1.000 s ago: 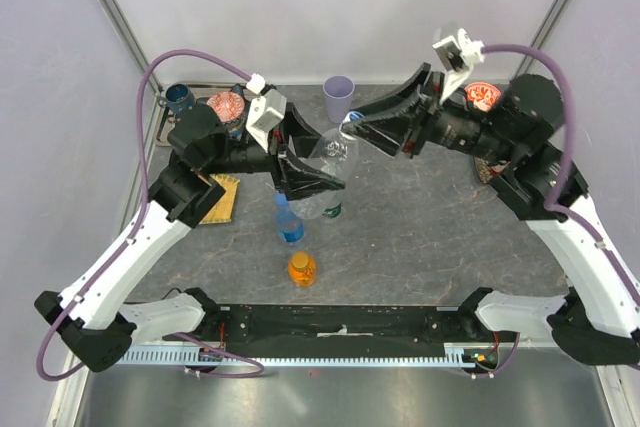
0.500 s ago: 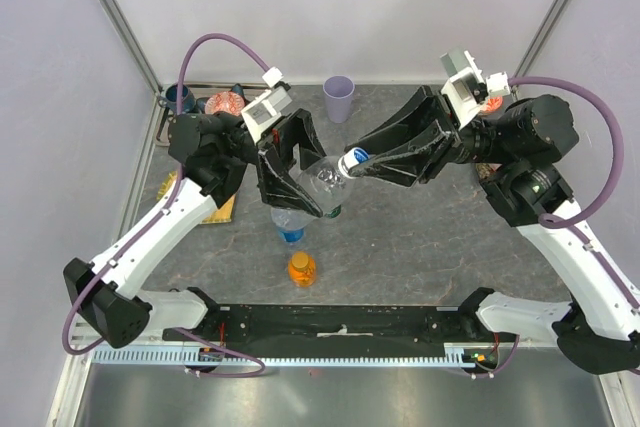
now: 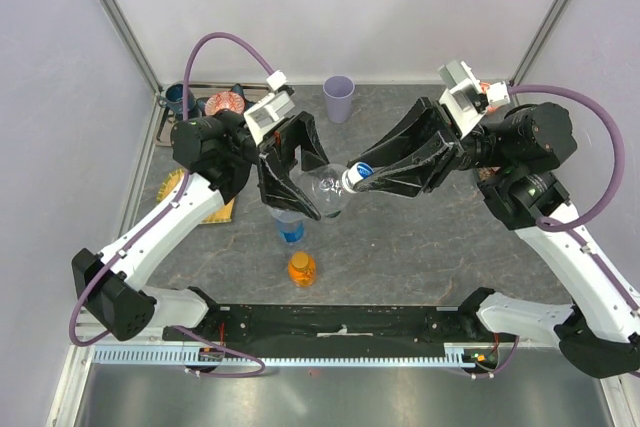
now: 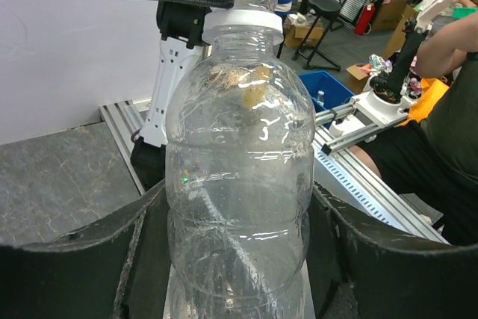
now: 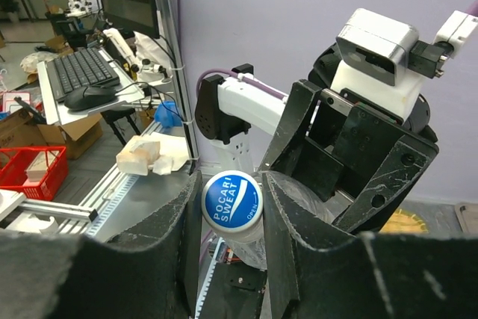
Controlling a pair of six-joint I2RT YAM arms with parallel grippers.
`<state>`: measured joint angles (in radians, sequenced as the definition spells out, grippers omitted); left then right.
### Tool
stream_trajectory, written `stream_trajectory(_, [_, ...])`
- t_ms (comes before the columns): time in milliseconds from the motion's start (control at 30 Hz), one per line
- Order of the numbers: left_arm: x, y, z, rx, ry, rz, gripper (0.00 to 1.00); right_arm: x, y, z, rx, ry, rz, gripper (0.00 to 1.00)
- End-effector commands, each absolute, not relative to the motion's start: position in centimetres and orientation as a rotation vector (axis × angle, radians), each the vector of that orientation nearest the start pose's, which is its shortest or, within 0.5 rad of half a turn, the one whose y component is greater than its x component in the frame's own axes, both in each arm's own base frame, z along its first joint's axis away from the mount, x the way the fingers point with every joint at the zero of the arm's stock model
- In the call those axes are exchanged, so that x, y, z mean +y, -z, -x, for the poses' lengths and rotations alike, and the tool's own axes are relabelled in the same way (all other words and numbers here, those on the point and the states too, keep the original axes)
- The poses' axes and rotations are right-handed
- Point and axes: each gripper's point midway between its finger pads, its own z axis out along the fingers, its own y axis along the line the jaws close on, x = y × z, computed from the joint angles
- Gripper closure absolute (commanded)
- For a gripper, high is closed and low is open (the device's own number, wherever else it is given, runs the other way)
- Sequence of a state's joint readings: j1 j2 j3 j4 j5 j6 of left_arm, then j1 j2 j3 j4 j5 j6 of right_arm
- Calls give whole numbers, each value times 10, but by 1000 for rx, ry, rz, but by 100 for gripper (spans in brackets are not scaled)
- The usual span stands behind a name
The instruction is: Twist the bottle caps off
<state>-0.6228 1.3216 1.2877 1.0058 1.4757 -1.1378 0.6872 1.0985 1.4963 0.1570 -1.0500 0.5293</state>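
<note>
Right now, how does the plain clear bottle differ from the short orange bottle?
Pose: the plain clear bottle is tilted; the orange bottle stands upright. Grip: jaws of both arms hold the clear bottle, left on body, right on cap; the orange bottle is untouched. Size: the clear bottle is larger than the orange bottle. Both look capped.

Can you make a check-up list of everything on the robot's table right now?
Surface: grey stone-look table.
Job's things: plain clear bottle lifted off the table, blue cap on it; blue-label bottle and orange bottle stand below.
Clutter: purple cup, blue mug, reddish bowl at the back; yellow mat, left.
Grippers: left gripper grips the bottle; right gripper grips the cap.
Cables: a purple cable loops above each arm.
Surroundings: pale walls, metal posts.
</note>
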Motion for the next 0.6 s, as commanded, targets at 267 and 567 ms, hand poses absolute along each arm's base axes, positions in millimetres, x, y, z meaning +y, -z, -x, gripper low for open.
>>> stream_trajectory(267, [-295,-446,-125,1166,1818,-1304,69,238,-625,-121,946,-1282,648,100])
stream_trajectory(567, [-284,-458,-135,1151,1645,-1130,69,152,-425,-282,1684,-401,-53,100])
